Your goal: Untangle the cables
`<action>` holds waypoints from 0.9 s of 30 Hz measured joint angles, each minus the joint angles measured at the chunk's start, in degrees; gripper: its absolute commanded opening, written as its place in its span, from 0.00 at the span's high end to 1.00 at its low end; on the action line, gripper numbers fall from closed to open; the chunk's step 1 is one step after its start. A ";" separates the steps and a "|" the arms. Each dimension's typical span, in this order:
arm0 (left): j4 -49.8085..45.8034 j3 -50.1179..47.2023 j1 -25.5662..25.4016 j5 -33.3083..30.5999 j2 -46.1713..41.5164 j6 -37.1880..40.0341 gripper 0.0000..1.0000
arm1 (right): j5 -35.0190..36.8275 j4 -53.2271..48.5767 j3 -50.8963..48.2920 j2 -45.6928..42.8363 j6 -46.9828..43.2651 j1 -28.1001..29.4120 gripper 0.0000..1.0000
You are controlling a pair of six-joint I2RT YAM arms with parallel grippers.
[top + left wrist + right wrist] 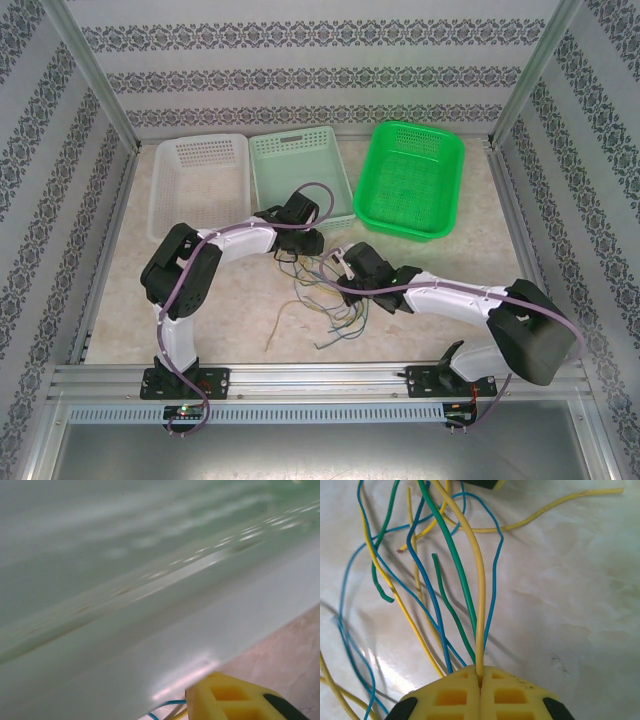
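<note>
The cables point(322, 295) lie in a loose tangle of yellow, blue and green strands on the marble tabletop between the two arms. My right gripper point(480, 672) is shut on one yellow cable point(479, 590), which runs straight up from between its yellow fingers; blue and green strands pass beside it. From above, the right gripper point(347, 263) sits at the tangle's upper right. My left gripper point(292, 248) is at the tangle's upper left, close against the pale green basket point(150, 605). One of its yellow fingers point(225, 700) shows, with a blue and a yellow strand point(170, 706) beside it.
Three baskets stand in a row at the back: a white one point(160, 200), the pale green one point(257, 180) and a bright green one point(420, 127). Metal frame posts and patterned walls enclose the table. Bare tabletop point(450, 255) lies right of the tangle.
</note>
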 measured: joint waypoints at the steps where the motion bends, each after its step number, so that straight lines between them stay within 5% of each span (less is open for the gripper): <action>1: 0.00 -0.02 0.00 -0.13 -0.15 0.00 0.62 | 0.70 -0.11 -0.02 -0.39 0.04 0.00 0.98; 5: -0.09 -1.46 0.00 -1.73 -2.38 0.20 0.37 | 3.15 -0.55 -0.13 -3.89 0.00 -0.04 0.99; 9: -0.52 -3.80 0.00 -4.26 -8.04 -0.37 0.22 | 4.57 -1.16 -0.13 -8.94 -0.02 -0.20 0.98; 27: -1.27 -22.14 -0.02 -9.94 -37.53 0.26 0.13 | 4.11 2.10 -0.63 -23.43 -0.20 -0.48 0.96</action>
